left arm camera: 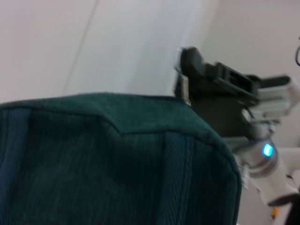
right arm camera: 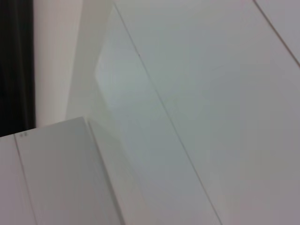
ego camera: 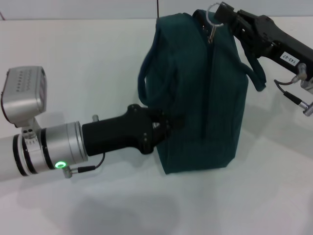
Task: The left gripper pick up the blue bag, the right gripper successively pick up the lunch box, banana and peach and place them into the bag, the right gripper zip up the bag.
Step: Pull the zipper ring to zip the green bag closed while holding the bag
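Left gripper (ego camera: pixel 171 125), on a nearly level arm reaching in from the robot's left, is clamped on the near side wall of the blue bag (ego camera: pixel 205 98). Right gripper (ego camera: pixel 222 12) reaches in from the far right, pinching the ring pull (ego camera: pixel 213 13) at the bag's far top end. Bag stands upright on the white table (ego camera: pixel 73 58), zipped most of the way, contents hidden; its zipper line runs from near to far.

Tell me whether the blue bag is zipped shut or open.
Not fully shut: the blue bag still shows a gap just past its ring pull at the far end by the right gripper.
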